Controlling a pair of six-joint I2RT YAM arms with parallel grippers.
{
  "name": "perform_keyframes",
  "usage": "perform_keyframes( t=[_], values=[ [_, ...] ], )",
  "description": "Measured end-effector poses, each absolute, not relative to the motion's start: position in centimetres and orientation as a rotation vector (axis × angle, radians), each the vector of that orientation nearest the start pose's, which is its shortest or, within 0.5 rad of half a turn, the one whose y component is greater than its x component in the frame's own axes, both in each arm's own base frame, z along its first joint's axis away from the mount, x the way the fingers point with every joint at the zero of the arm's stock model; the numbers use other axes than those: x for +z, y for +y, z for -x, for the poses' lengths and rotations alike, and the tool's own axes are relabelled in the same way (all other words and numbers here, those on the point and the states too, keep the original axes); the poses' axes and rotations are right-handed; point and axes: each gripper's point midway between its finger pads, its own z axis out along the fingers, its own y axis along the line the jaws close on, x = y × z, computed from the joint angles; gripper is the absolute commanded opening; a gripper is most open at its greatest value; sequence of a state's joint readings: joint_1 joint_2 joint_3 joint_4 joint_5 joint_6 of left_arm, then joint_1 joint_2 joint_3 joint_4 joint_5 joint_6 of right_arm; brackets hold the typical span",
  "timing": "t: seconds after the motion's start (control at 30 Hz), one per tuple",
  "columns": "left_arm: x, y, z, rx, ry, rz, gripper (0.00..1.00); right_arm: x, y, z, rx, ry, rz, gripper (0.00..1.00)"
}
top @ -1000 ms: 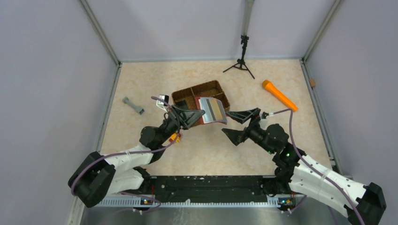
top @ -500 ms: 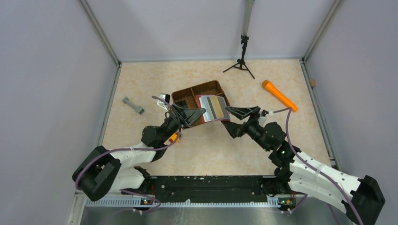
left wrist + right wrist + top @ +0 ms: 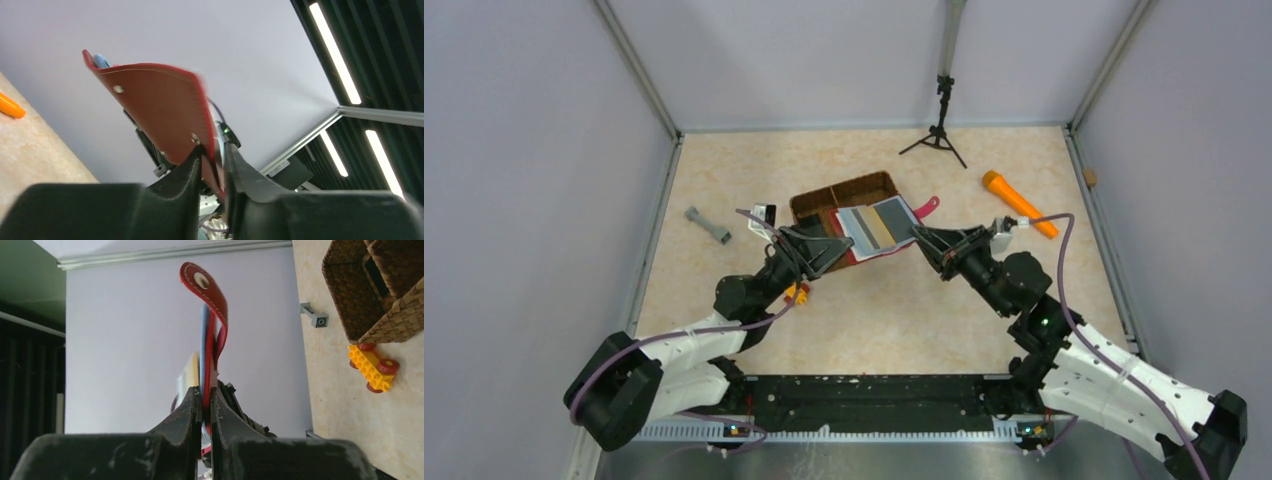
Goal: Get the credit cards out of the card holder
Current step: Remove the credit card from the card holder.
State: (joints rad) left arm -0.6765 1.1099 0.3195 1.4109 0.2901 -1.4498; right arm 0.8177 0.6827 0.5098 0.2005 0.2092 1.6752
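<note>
From above, we are seeing the card holder [image 3: 852, 226] hanging open in the air just over the near edge of the wicker basket [image 3: 844, 185], its inner pockets facing up and its strap tab sticking out past the basket's right corner. The credit cards [image 3: 882, 224] are sitting tucked in its pockets as dark grey and tan bands. The left gripper [image 3: 846, 243] is loosening around the holder's edge on the basket's near left side, while the right gripper [image 3: 916, 233] is clamping the opposite edge on the basket's near right side. An orange marker-like stick [image 3: 1019, 203] is lying well right of the basket and a grey dumbbell piece [image 3: 708, 225] well left of it. In the left wrist view, the left gripper [image 3: 212, 160] has the holder's [image 3: 155, 110] red outer cover loose between both fingers. In the right wrist view, the right gripper [image 3: 206, 400] is closing tightly on the holder [image 3: 207, 290], strap curling upward, with a yellow toy car [image 3: 372, 365] resting just beside the basket [image 3: 370, 295]
</note>
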Motion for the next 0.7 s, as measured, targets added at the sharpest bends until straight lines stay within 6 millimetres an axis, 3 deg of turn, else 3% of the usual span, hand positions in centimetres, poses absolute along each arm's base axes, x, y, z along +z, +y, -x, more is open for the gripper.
perform_keyframes(
  t=[0.1, 0.17, 0.2, 0.53, 0.63, 0.67, 0.7],
  values=[
    [34.3, -26.0, -17.5, -2.044, 1.208, 0.101, 0.79, 31.4, 23.6, -21.6, 1.68, 1.611, -0.873, 0.0],
    [33.8, -25.9, -17.1, -2.025, 1.227, 0.077, 0.96, 31.4, 23.6, -21.5, 1.634, 1.629, -0.821, 0.0],
    [33.7, -25.9, -16.9, -2.015, 1.237, 0.069, 0.98, 31.3, 23.6, -21.5, 1.607, 1.642, -0.795, 0.0],
    [31.6, -26.6, -17.0, -1.92, 1.386, 0.025, 0.98, 31.6, 25.3, -20.6, 1.586, 1.703, -0.575, 0.0],
    [31.3, -27.0, -17.3, -1.897, 1.417, 0.017, 0.83, 31.3, 25.9, -20.2, 1.589, 1.729, -0.523, 0.0],
    [31.2, -27.0, -17.4, -1.888, 1.423, 0.018, 0.7, 31.3, 26.0, -20.0, 1.59, 1.735, -0.506, 0.06],
    [31.1, -27.0, -17.5, -1.878, 1.429, 0.019, 0.58, 31.3, 26.1, -19.8, 1.587, 1.738, -0.484, 0.19]
  ],
)
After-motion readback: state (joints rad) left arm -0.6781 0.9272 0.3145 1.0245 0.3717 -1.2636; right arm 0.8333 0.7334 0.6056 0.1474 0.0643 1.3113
